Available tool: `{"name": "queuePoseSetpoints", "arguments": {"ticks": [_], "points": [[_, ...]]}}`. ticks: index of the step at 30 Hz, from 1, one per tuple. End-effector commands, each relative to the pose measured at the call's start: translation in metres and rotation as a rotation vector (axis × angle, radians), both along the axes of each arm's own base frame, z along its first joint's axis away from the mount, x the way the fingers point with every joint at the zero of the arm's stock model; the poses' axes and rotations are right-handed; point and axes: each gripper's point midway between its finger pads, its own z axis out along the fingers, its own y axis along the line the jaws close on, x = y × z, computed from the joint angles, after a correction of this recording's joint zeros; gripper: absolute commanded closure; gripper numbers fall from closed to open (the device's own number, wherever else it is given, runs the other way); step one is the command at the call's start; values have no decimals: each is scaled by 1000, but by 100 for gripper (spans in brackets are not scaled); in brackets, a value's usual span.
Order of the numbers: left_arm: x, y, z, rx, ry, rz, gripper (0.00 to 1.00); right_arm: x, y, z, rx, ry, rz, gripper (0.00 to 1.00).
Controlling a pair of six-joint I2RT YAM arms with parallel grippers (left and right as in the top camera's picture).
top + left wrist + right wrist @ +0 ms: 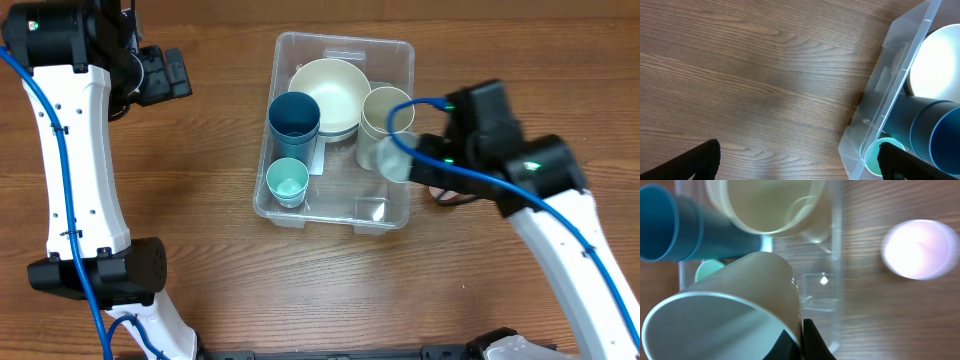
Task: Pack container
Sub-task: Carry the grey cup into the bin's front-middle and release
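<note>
- The clear container [340, 195] stands on the wooden table [200, 200], about midway between the two arms.
- Inside it, a cream bowl [328, 92] fills the far middle.
- A dark blue cup [294, 115] sits at the bowl's left, touching it.
- A small teal cup [287, 182] stands upright in the near left corner.
- The right gripper [408, 152] is clamped on the wall of a cream cup [387, 110]. The cup is tilted over the container's right side, beside the bowl.
- The left gripper [178, 75] hangs over bare table to the far left of the container. Its fingers are wide apart and hold nothing.
- In the right wrist view, a blurred pale round thing [920, 247] lies on the table just outside the container's right wall.
</note>
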Motion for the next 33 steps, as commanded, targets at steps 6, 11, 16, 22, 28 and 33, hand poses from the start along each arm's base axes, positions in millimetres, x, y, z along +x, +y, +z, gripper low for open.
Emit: {"name": "queuePoseSetpoints", "arguments": {"ticks": [6,11,16,22,28,33], "points": [[-1,0,3,13,-9,-19,0,20,48,-51,-42,93,69,96],[-1,0,3,12,-9,-19,0,27,51,-63,-116,72,69,96],[-1,0,3,12,-9,-19,0,31,60,-77,-120,91,85,96],[-1,0,3,12,-9,-19,0,25,77,-114,-161,175,132,96],[-1,0,3,12,-9,-19,0,27,82,-121,-163,177,139,92],[-1,0,3,12,-9,-19,0,26,81,-120,-164,184,133,85]]}}
